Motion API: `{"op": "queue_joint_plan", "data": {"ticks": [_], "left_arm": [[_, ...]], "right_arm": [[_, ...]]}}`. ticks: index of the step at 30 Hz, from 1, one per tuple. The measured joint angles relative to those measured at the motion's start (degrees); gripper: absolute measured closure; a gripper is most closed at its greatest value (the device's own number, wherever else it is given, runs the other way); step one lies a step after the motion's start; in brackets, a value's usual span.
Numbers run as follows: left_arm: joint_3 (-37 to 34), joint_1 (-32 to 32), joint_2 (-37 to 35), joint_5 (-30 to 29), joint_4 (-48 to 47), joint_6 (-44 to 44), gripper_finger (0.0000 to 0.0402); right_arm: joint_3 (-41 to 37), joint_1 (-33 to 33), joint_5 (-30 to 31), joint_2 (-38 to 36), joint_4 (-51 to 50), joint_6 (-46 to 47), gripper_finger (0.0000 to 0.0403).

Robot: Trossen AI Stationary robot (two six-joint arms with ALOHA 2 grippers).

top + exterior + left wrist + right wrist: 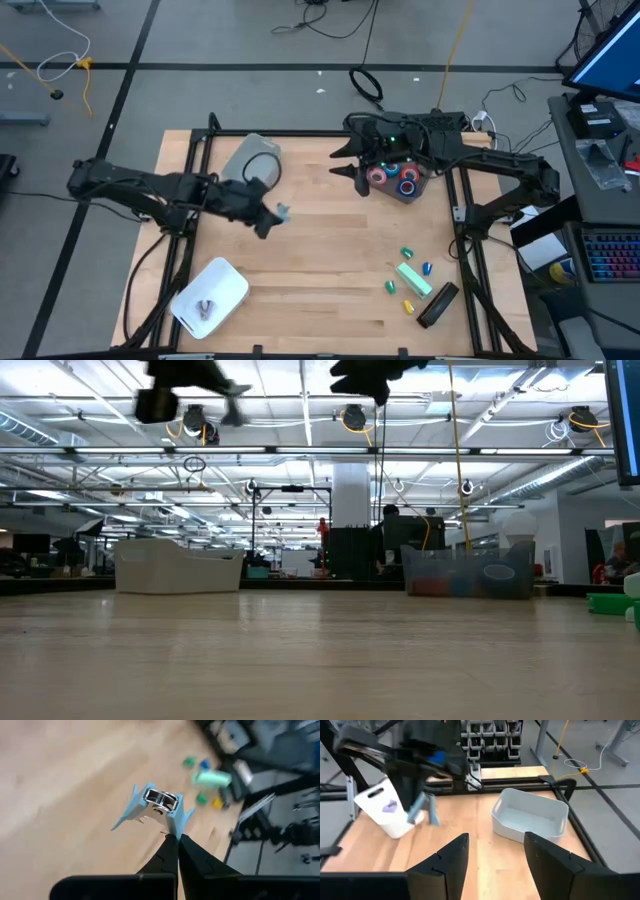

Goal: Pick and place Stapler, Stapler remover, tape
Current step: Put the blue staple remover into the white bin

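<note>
Above the wooden table (300, 230), the left end effector (272, 215) was clamped shut on the pale-blue remover (156, 809), carried in the air at mid-table between two white bins; the near bin (210, 297) already held a small purple-grey item, the far bin (252, 160) looked empty; the step in hand appeared to be the remover's transfer, and the next move called for choosing a bin, lowering over it and releasing. The right end effector (352, 160) hovered part-open and empty beside the clear tub (400, 180) holding the red and blue tape (395, 178); the green stapler (413, 278) lay near the table's right front, among small coloured pieces, not yet picked.
</note>
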Motion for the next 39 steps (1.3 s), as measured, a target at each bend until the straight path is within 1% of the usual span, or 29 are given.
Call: {"op": "queue_joint_plan", "data": {"ticks": [4, 9, 13, 17, 21, 26, 29, 31, 36, 39], "left_arm": [[2.4, -4.9, -0.1, 1.3, -10.2, -8.6, 0.0401], [2.7, -10.5, 0.6, 4.4, -18.2, -20.2, 0.0401], [2.8, -14.5, 2.7, 9.8, -23.1, -27.4, 0.0401], [2.7, -17.5, 5.2, 15.1, -26.2, -32.1, 0.0401], [2.7, -19.9, 7.1, 19.5, -28.3, -36.0, 0.0401], [2.7, -22.0, 7.9, 25.4, -32.2, -40.2, 0.0401], [2.7, -23.0, 8.4, 29.8, -35.7, -42.0, 0.0401], [2.7, -23.3, 8.9, 32.1, -36.2, -42.4, 0.0402], [2.7, -23.4, 11.3, 31.9, -36.3, -43.3, 0.0402], [2.7, -23.3, 13.7, 32.6, -36.1, -42.6, 0.0402]], "right_arm": [[0.0, -1.5, 0.2, 0.0, -0.7, -2.3, 0.0220], [0.0, -4.0, 0.1, -0.5, -2.3, -4.9, 0.0235], [-0.1, -6.1, 0.1, -2.8, -2.8, -6.6, 0.0241], [-2.2, -7.4, 0.0, -7.8, -1.5, -8.0, 0.0242], [-8.4, -8.5, 0.0, -14.9, 2.2, -7.7, 0.0243], [-19.7, -9.5, 0.1, -25.4, 9.0, -7.5, 0.0243], [-27.1, -9.7, 0.1, -31.4, 15.3, -7.4, 0.0242], [-31.7, -9.7, 0.1, -35.1, 20.5, -6.4, 0.0241], [-41.5, -9.7, 0.5, -42.5, 33.3, -3.0, 0.0241], [-45.5, -9.7, 3.4, -45.8, 38.1, -2.9, 0.0241]]}}
